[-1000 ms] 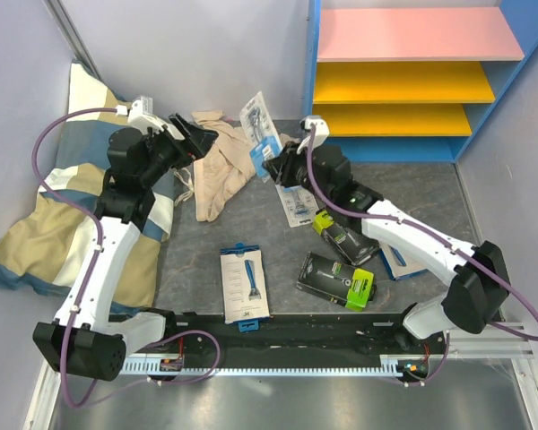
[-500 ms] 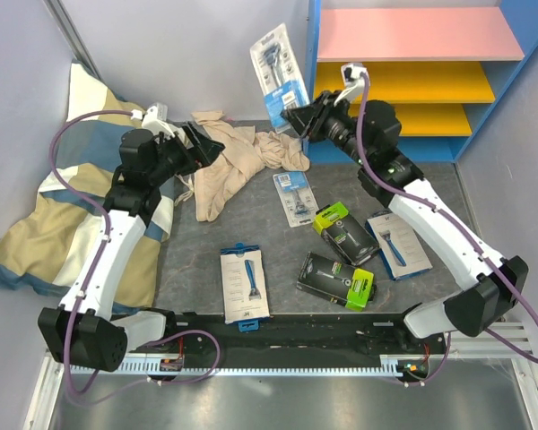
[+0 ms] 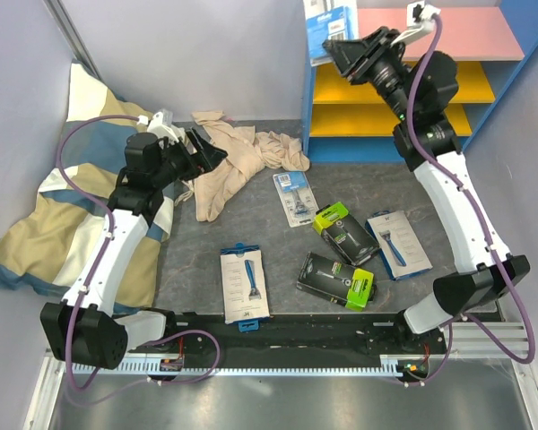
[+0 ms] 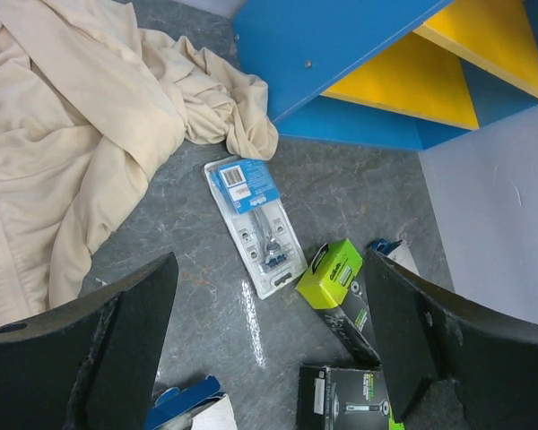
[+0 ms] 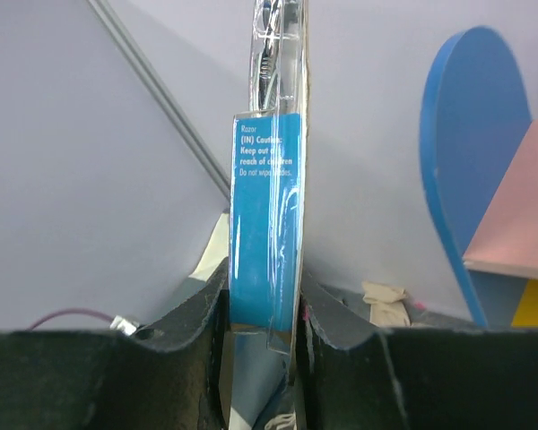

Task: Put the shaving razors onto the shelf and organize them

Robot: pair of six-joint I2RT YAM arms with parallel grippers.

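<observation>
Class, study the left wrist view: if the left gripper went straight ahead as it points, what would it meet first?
Probably the clear blister razor pack lying flat on the grey table, centred ahead of the open left gripper; depth is unclear.

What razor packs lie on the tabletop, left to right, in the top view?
White-blue box → clear blister pack → second white-blue box. The two black boxes are left out, since they overlap sideways.

A blister pack (image 4: pixel 255 224) lies between beige cloth (image 4: pixel 90 134) and lime-ended box (image 4: pixel 339 285).
</observation>
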